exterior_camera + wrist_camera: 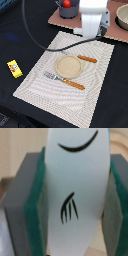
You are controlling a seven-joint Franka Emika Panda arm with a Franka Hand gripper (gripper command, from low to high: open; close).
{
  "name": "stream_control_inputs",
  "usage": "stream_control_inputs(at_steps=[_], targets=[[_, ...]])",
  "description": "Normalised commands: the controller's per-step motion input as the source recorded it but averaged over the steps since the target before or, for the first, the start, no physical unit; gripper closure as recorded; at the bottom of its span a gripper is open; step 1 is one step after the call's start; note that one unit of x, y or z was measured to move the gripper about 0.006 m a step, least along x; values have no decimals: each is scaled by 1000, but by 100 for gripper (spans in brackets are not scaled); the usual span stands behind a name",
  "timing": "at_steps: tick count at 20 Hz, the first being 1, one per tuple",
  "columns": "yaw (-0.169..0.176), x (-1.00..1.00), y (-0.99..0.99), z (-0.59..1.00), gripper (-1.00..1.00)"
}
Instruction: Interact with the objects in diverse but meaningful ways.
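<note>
Fish [75, 193] is filling my wrist view, pale white-blue with a black curved line and three short black strokes on its side. I am seeing the gripper [75, 203] closed on it: green pads [36, 208] are pressing both flanks, grey fingers outside them.

From the exterior view I am looking down on a dark bench [20, 30]. A striped placemat [42, 100] is lying at the middle, carrying a round beige plate [68, 66]. A knife [86, 58] with an orange handle is sitting just beside the plate on the far side; a fork [65, 81] with an orange handle is lying on the near side. A yellow packet [14, 68] with red marks is resting on the bench, close beside the placemat, toward the exterior view's left.

The white arm [93, 17] is standing over the placemat's far edge, next to a brown board [60, 19]. A tomato [66, 3] is sitting in a grey saucepan [69, 10] on that board. A bowl [122, 16] is showing at the exterior view's right edge.
</note>
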Motion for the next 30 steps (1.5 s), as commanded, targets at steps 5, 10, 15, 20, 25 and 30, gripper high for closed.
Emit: stream_control_inputs(at_steps=[5,10,15,20,25,30], targets=[[23,193,950,86,100],[19,179,951,39,100],[18,203,943,8,100],[17,211,931,0,100],[18,195,837,0,100],[3,282,502,36,100]])
